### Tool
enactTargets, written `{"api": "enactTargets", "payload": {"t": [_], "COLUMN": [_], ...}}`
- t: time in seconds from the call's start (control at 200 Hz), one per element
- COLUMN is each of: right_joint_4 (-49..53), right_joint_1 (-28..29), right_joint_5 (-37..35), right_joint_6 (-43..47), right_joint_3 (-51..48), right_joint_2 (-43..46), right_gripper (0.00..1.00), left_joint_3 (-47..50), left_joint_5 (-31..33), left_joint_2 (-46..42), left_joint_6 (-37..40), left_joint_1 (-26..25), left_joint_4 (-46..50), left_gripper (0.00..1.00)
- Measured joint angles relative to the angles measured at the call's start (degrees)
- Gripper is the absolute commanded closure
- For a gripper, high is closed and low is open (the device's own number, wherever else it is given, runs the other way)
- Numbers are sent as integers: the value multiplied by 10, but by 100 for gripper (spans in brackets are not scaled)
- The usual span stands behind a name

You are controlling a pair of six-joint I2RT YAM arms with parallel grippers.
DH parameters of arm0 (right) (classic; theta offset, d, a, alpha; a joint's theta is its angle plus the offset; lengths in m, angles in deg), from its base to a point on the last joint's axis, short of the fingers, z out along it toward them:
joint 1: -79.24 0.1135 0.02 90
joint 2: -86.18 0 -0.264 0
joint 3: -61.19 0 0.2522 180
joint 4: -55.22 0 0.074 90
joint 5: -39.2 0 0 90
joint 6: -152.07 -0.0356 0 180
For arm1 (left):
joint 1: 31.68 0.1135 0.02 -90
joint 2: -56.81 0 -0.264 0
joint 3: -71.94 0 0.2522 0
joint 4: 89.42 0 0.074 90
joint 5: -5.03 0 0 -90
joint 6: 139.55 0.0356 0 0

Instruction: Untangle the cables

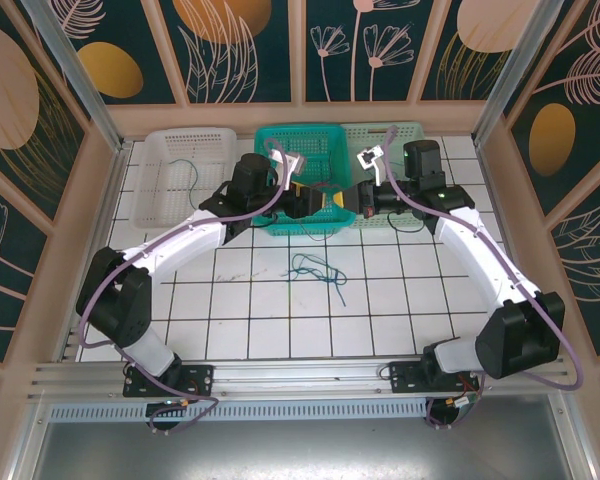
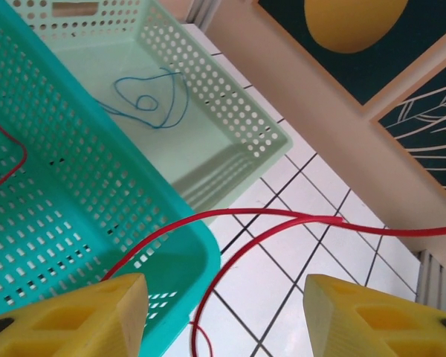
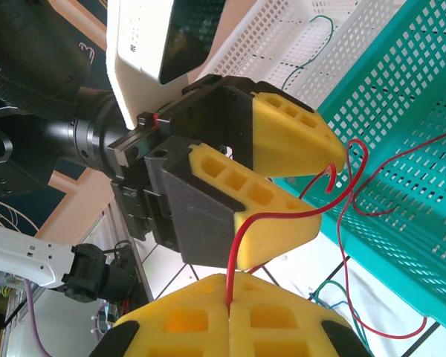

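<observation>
At the far edge of the tiled table, three baskets stand side by side: a white basket on the left, a teal basket in the middle and a pale green basket on the right. Both arms reach to the front of the teal basket and meet there, tip to tip.

The right gripper is pressed together on a red cable, which comes straight up out of the seam between its yellow fingers. From there the red cable bends over the tip of one finger of the left gripper, curls through the gap between that gripper's fingers and hangs in loose loops in front of the teal basket's wall. The left gripper's jaws stand apart, with the red cable passing between them but not pinched. In the left wrist view two strands of it cross the tiles side by side, and another stretch of red lies inside the teal basket.

A blue cable lies coiled on the floor of the pale green basket. A green cable lies in the white basket. A small tangle of cables, dark green and blue, rests on the tiles near the table's middle, apart from both grippers.
</observation>
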Motion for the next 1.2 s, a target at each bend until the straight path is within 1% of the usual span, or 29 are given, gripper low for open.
{"api": "enactTargets", "payload": {"t": [0.165, 0.335, 0.44, 0.485, 0.581, 0.631, 0.766, 0.896, 1.026, 1.201], "right_joint_4": [-3, -13, -19, -22, -33, -36, -46, -48, -72, -142], "right_joint_1": [-1, -1, -1, -1, -1, -1, -2, -4, -4, 4], "right_joint_5": [6, 19, 21, 22, 21, 20, -1, -56, -106, -124], "right_joint_6": [-2, -5, -9, -13, -18, -21, -34, -46, -69, -112], "right_joint_3": [0, 0, 0, 0, -2, -3, -4, -6, -33, -87], "right_joint_2": [3, 7, 10, 10, 12, 12, 12, 14, 23, 46], "right_gripper": [100, 100, 100, 100, 100, 100, 100, 100, 100, 100], "left_joint_3": [0, 0, 0, 0, 0, 0, 15, 70, 137, 233], "left_joint_5": [1, -15, -26, -30, -35, -38, -25, 9, 52, 113], "left_joint_2": [0, 2, 3, 4, 5, 5, 2, -19, -57, -102], "left_joint_6": [3, 3, 3, 4, 2, -1, -16, -63, -138, -263], "left_joint_1": [0, 0, 0, 0, 0, 0, 0, 1, 1, -3], "left_joint_4": [4, -3, -16, -19, -23, -28, -54, -101, -177, -313], "left_gripper": [47, 54, 61, 66, 84, 90, 92, 92, 93, 93]}}
